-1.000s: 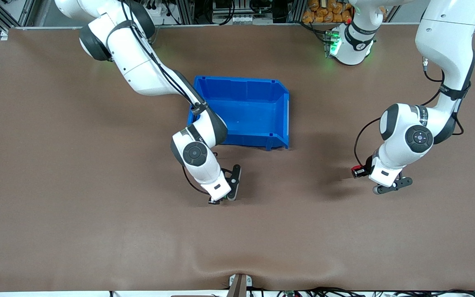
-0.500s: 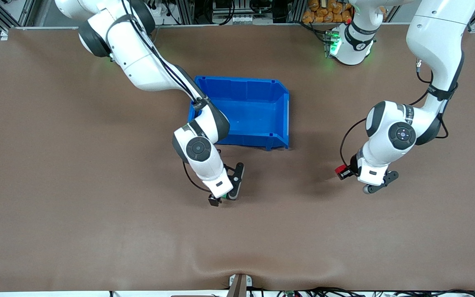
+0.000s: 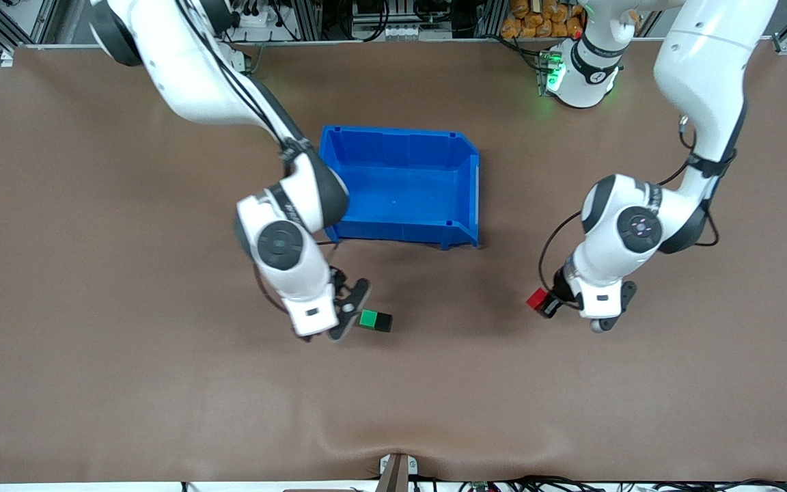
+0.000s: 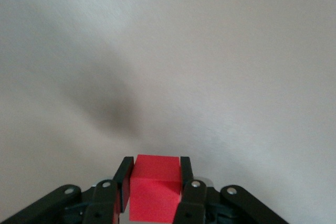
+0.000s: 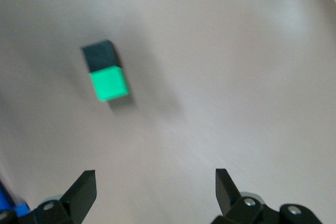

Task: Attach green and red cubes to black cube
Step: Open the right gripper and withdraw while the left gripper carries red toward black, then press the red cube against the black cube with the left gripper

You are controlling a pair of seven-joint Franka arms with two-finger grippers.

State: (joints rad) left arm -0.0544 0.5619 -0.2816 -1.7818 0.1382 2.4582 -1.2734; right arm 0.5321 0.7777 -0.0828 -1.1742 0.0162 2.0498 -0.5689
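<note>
The green cube (image 3: 368, 318) sits pressed against the black cube (image 3: 384, 321) on the bench (image 3: 161, 383), nearer the camera than the blue bin (image 3: 404, 184), so that half looks done, and the right gripper (image 3: 328, 324) hangs just beside the pair, fingers spread wide and empty. Over the left arm's end, the left gripper (image 3: 545, 304) carries the red cube (image 3: 537, 299), presumably bound for the black cube. The left wrist view alone shows the fingers (image 4: 125, 179) clamped on two sides of the red cube (image 4: 155, 192); the right wrist view shows green (image 5: 108, 84) and black (image 5: 101, 55) flush.
</note>
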